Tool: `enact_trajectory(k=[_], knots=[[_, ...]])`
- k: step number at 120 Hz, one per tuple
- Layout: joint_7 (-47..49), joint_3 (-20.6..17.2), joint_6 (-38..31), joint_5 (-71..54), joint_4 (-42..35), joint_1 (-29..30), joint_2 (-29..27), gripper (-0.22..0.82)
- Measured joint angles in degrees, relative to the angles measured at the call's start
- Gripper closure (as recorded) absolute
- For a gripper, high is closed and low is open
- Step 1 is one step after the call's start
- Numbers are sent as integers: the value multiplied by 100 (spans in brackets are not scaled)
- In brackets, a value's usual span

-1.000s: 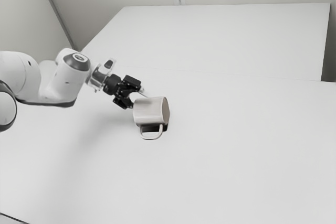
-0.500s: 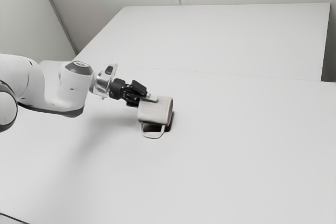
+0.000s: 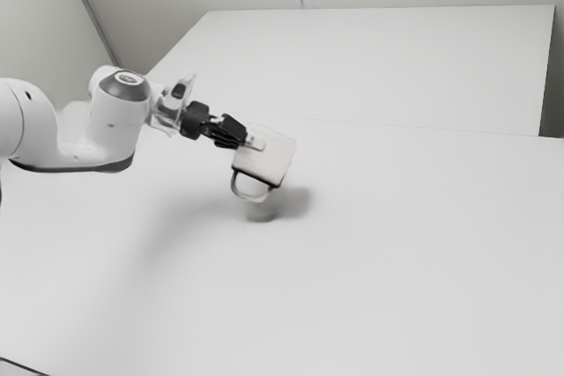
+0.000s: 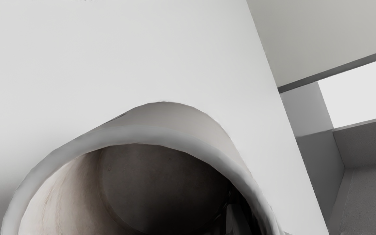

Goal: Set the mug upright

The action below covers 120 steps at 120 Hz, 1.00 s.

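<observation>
In the exterior view my gripper (image 3: 253, 142) is shut on the wall of the light beige mug (image 3: 270, 158), near the mug's upper side. The mug hangs tilted above the table, its handle (image 3: 251, 196) pointing down and its shadow on the surface beneath. The wrist view looks into the mouth of the mug (image 4: 162, 133), which faces my hand. One dark finger of the gripper (image 4: 256, 222) reaches inside, against the wall; the other is hidden behind the rim.
A white table (image 3: 397, 253) extends around and under the mug. Behind it, in the exterior view, stands another white surface (image 3: 379, 63), with pale walls beyond. The wrist view also takes in the table's edge, with grey structures past it.
My gripper's fingers, apart at first, have come together on the mug's wall. The mug has risen from the table with my hand and tilted, its far end lower.
</observation>
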State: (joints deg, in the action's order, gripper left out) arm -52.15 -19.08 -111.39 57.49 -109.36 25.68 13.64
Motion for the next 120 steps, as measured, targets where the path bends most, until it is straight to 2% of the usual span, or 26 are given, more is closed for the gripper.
enact_trajectory(k=[37,48,61,74,85,97,120], knots=[[758,-8,-57,-3223,-23,-333,-660,78],[1084,-20,-125,-3926,-292,-437,-944,78],[1427,-37,-462,-4383,-868,-531,-1316,78],[1772,36,-794,-4757,-1127,-750,-1531,78],[2079,368,-1052,-5000,-1437,-1309,-1795,78],[2445,471,-1303,-5358,-1767,-1807,-2118,78],[3098,468,-1743,-5721,-2538,-1935,-2667,78]])
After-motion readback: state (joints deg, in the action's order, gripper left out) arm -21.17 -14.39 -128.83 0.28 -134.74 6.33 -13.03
